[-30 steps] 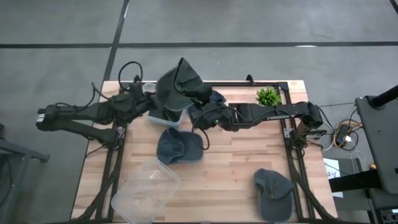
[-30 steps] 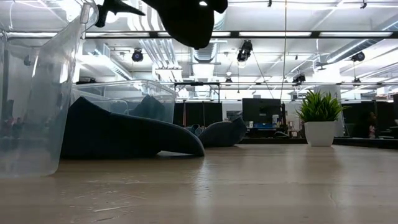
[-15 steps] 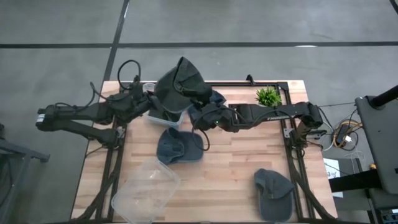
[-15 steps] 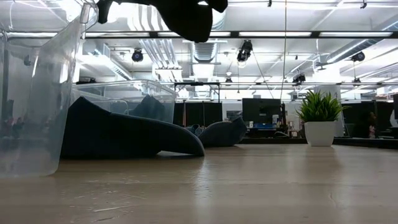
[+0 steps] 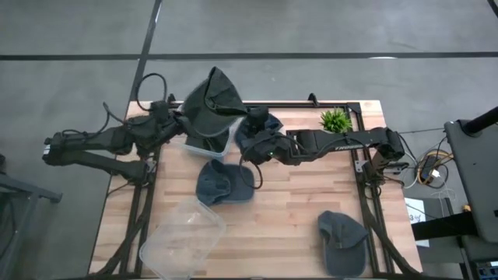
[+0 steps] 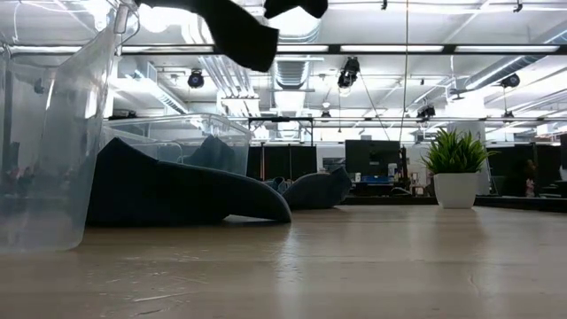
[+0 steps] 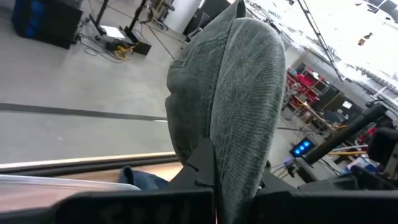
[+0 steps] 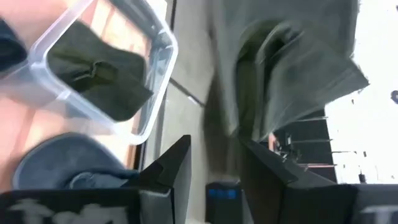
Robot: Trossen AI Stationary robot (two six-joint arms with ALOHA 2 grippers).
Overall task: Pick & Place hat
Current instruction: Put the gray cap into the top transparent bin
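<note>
Counter (image 5: pixel 296 210): pale wood, carrying all the items below.

Clear bin (image 5: pixel 208 140): at the counter's far edge; a dark hat already lies inside. Landmark for this entry.

Lifted hat (image 5: pixel 210 99): grey, hanging in the air just above the clear bin, now shifted toward the left arm's side. It has passed from one arm to the other; the drop into the bin looks to be the step remaining.

Spare hats: one (image 5: pixel 224 183) just in front of the bin, one (image 5: pixel 342 241) well away at the near right corner.

Left gripper (image 5: pixel 177 117): beside the bin, fingers clamped on the lifted hat's edge.

Right gripper (image 5: pixel 250 134): just right of the bin, fingers parted, hat released and clear of them.
</note>
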